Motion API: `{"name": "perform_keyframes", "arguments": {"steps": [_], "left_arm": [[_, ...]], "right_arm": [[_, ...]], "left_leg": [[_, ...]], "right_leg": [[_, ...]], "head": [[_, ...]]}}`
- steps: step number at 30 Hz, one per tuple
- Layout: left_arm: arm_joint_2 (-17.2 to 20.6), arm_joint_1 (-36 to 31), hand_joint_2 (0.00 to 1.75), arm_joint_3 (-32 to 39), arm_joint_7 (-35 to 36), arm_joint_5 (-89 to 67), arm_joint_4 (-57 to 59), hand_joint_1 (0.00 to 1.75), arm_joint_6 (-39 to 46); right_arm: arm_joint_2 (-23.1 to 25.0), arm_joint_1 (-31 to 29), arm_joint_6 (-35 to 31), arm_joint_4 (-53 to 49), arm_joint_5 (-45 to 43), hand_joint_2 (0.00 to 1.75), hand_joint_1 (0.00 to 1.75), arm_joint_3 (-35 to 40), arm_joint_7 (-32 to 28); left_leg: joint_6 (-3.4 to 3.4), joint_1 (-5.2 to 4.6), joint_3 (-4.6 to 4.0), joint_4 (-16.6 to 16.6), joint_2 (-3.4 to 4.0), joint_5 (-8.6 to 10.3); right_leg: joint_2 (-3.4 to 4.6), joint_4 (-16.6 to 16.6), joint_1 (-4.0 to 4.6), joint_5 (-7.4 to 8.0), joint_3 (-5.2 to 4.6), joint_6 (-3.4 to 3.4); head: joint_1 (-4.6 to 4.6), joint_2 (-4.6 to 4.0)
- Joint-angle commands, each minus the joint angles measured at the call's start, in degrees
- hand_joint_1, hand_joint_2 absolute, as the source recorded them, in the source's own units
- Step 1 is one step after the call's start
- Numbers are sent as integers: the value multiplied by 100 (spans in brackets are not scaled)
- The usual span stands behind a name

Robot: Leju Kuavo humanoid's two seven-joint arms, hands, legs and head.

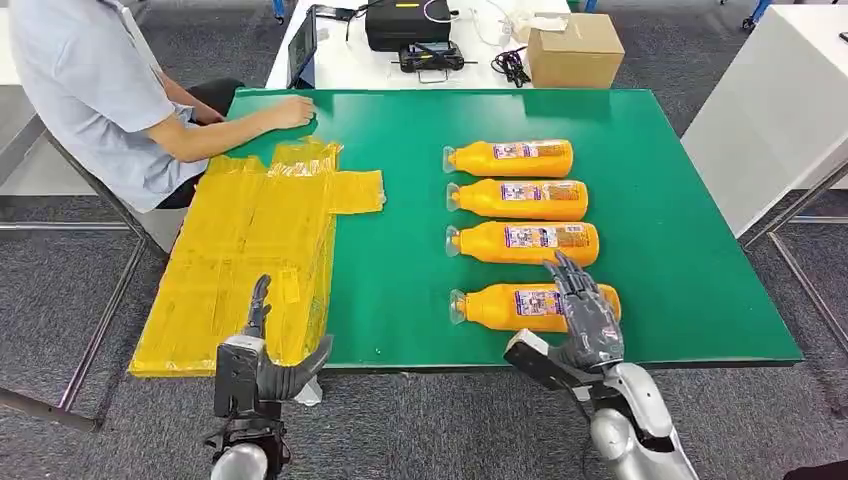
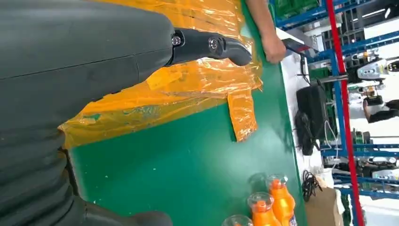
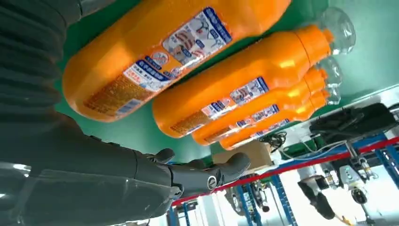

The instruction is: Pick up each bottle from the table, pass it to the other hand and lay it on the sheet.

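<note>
Four orange plastic bottles with clear caps lie side by side in a row on the green surface [image 1: 640, 150]. The nearest bottle [image 1: 535, 306] is right under the right hand [image 1: 585, 315]. The next bottle [image 1: 525, 243] lies just past the fingertips, and the other two are farther out beyond it.

The right hand hangs over the fat end of the nearest bottle. Its fingers are spread wide and it holds nothing. From the head view I cannot tell if it touches the bottle yet. The left hand [image 1: 262, 365] waits at the near edge of the surface. It is open too, with its fingers apart and nothing in them. The crinkly yellow plastic sheet [image 1: 250, 250] lies just ahead of the left hand. A person in a light blue shirt [image 1: 90, 90] sits past the far end of the sheet, with a hand resting near it.

The step now looks like grabbing the nearest bottle. To do it well, the right hand should come down on the middle of the bottle and close around it from both sides. The bottle is round, so it may roll if pushed from one side only. The fingers should stay clear of the next bottle.
</note>
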Motion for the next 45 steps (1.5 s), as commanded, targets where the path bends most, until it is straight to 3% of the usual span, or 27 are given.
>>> {"name": "perform_keyframes", "arguments": {"steps": [1,7,15,32,45], "left_arm": [[-18,-207,175,78,124,51,395,0,-163],[23,-226,175,-111,16,-43,405,0,-192],[217,-112,175,-487,-422,-130,-29,0,-525],[232,-48,175,-551,-398,-136,-118,0,-695],[388,-7,175,-746,-543,-172,-327,0,-776]], "right_arm": [[-359,-271,313,459,152,175,0,408,289],[-764,-356,538,647,286,175,0,506,340],[-939,-355,455,460,478,175,0,472,401],[-853,-548,489,779,681,175,0,424,475],[-598,-1300,419,1733,756,175,0,765,377]], "left_leg": [[-14,13,7,-6,11,4],[-8,6,3,-1,4,2],[-13,7,3,-2,14,1],[-10,5,3,-1,13,0],[-10,6,5,-3,23,0]], "right_leg": [[9,-14,14,10,8,-21],[2,-7,7,6,6,-12],[13,-7,8,7,1,-18],[12,-6,7,6,2,-13],[22,-8,8,9,2,-14]], "head": [[0,0],[2,0],[0,0],[0,0],[0,0]]}}
